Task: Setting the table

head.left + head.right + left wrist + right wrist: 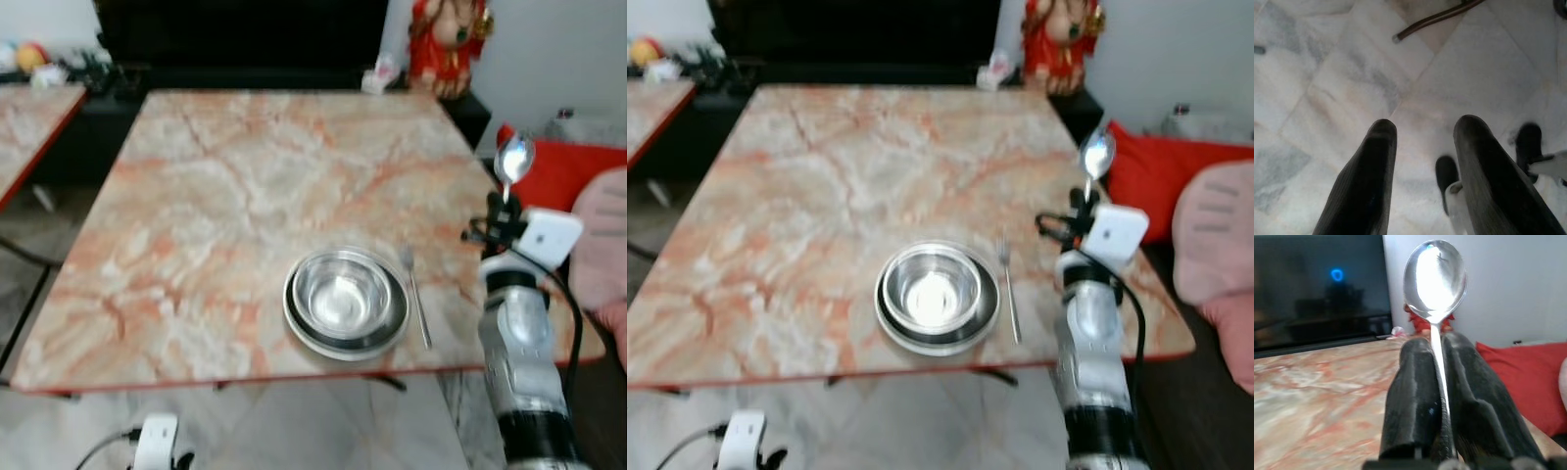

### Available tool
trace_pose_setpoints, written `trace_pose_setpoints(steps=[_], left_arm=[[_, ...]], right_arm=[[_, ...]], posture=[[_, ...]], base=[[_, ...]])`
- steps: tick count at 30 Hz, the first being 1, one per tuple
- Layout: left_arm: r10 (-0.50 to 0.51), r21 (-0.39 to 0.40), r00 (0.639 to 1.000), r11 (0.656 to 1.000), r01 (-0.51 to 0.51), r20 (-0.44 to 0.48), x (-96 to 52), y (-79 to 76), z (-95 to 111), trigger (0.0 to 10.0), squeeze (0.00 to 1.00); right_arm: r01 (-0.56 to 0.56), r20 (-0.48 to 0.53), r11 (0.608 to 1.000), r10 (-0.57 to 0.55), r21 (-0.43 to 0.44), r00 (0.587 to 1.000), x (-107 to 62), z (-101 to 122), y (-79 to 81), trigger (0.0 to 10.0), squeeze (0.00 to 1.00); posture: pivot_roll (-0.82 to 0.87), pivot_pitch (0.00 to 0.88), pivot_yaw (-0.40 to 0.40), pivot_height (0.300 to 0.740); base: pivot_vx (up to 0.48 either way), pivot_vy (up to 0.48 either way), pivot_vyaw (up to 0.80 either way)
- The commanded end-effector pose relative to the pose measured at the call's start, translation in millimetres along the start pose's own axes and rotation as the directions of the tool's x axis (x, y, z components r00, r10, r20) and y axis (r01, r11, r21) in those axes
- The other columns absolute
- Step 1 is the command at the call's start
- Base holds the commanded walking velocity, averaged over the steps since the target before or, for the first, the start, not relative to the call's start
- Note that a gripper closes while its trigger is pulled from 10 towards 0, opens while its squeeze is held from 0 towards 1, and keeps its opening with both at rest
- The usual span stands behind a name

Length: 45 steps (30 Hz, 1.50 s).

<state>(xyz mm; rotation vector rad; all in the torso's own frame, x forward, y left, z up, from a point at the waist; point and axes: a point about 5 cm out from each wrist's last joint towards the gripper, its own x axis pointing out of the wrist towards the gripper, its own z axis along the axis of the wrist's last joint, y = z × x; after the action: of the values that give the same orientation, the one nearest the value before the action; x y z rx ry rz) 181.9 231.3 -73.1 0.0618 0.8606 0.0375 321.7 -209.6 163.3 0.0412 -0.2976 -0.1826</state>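
Spoon [1435, 276] held upright in the right gripper [1436, 382], over the right edge of the table [225, 186].

The two black fingers are pressed together on the spoon handle, with the bowl of the spoon pointing up. On the table, near the front edge, a steel bowl [343, 292] sits in a plate [294, 328], and a fork [417, 299] lies just beside it on the right. The left gripper [1422, 171] hangs above the marble floor [1352, 73], its fingers apart and holding nothing.
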Motion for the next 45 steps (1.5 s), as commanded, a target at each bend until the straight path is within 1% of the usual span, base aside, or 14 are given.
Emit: trace_pose_setpoints(steps=[1,9,13,14,16,18,23,26,30,32,35,43,44,45], left_arm=[[-0.001,0.0,1.0,1.0,0.001,-0.013,-0.3,-1.7,-3,10.0,0.0],[-0.002,-0.002,1.0,1.0,0.002,-0.011,-0.2,-2.1,-3,10.0,0.0],[-0.005,-0.001,1.0,1.0,0.005,-0.014,-0.3,-2.2,-3,10.0,0.0],[-0.005,-0.002,1.0,1.0,0.005,-0.015,-0.3,-2.3,-3,10.0,0.0],[-0.005,-0.001,1.0,1.0,0.005,-0.016,-0.4,-2.4,-4,10.0,0.0],[-0.006,-0.002,1.0,1.0,0.006,-0.018,-0.5,-2.5,-4,10.0,0.0],[-0.009,-0.002,1.0,1.0,0.009,-0.02,-0.6,-2.9,-5,10.0,0.0],[-0.011,-0.002,1.0,1.0,0.011,-0.021,-0.6,-3.5,-5,10.0,0.0],[-0.014,-0.003,1.0,1.0,0.014,-0.022,-0.5,-4.5,-5,10.0,0.0],[-0.014,-0.003,1.0,1.0,0.014,-0.022,-0.5,-4.7,-6,10.0,0.0],[-0.013,-0.003,1.0,1.0,0.013,-0.023,-0.5,-4.7,-6,10.0,0.0],[-0.006,-0.004,1.0,1.0,0.006,-0.022,-0.6,-4.0,-6,10.0,0.0],[-0.005,-0.005,1.0,1.0,0.005,-0.02,-0.5,-3.8,-5,10.0,0.0],[-0.005,-0.006,1.0,1.0,0.005,-0.019,-0.5,-3.7,-5,10.0,0.0]], right_arm=[[0.009,-0.005,1.0,-0.009,-0.002,1.0,0.2,0,-2.9,10.0,0.0],[-0.011,-0.031,1.0,0.01,-0.009,0.999,-1.5,-3,-1.6,10.0,0.0],[-0.026,-0.144,0.995,0.013,-0.094,0.99,-2.8,-12,-13.0,10.0,0.0],[-0.043,-0.219,0.989,0.011,-0.141,0.976,-4.3,-18,-18.6,10.0,0.0],[-0.057,-0.29,0.986,0.009,-0.158,0.957,-6.7,-23,-24.4,10.0,0.0],[-0.057,-0.352,0.991,0.012,-0.117,0.936,-9.8,-27,-30.6,10.0,0.0],[-0.058,-0.404,0.998,0.038,-0.038,0.914,-12.1,-30,-32.7,10.0,0.0],[-0.093,-0.473,0.996,0.083,0.003,0.877,-16.5,-41,-27.3,10.0,0.0],[-0.084,-0.525,0.992,0.124,0.1,0.842,-24.4,-58,-17.6,10.0,0.0],[-0.086,-0.544,0.992,0.125,0.097,0.83,-27.6,-65,-16.3,10.0,0.0],[-0.088,-0.567,0.988,0.146,0.128,0.811,-31.6,-71,-11.9,10.0,0.0],[-0.088,-0.567,0.985,0.156,0.145,0.809,-31.6,-77,-5.7,10.0,0.0],[-0.133,-0.561,0.984,0.177,0.119,0.809,-31.7,-80,-1.6,10.0,0.0],[-0.145,-0.558,0.981,0.191,0.126,0.808,-32.0,-81,0.6,10.0,0.0]], posture=[[0.05,0.032,-0.027,0.74],[0.05,0.037,-0.026,0.74],[0.05,0.041,-0.026,0.74],[0.05,0.041,-0.026,0.74],[0.05,0.041,-0.026,0.74],[0.04,0.044,-0.027,0.74],[0.03,0.038,-0.027,0.74],[0.03,0.028,-0.031,0.74],[0.04,0.017,-0.037,0.74],[0.04,0.015,-0.039,0.74],[0.05,0.012,-0.04,0.74],[0.05,0.014,-0.04,0.74],[0.05,0.025,-0.042,0.74],[0.05,0.025,-0.042,0.74]], base=[[0.0,0.0,0.0],[0.0,0.0,0.0],[0.0,0.0,0.0],[0.0,0.0,0.0],[0.0,0.0,0.0],[0.0,0.0,0.0],[0.0,0.0,0.0],[0.0,0.0,0.0],[0.0,0.0,0.0],[0.0,0.0,0.0],[0.0,0.0,0.0],[0.0,0.0,0.0],[0.0,0.0,0.0],[0.0,0.0,0.0]])
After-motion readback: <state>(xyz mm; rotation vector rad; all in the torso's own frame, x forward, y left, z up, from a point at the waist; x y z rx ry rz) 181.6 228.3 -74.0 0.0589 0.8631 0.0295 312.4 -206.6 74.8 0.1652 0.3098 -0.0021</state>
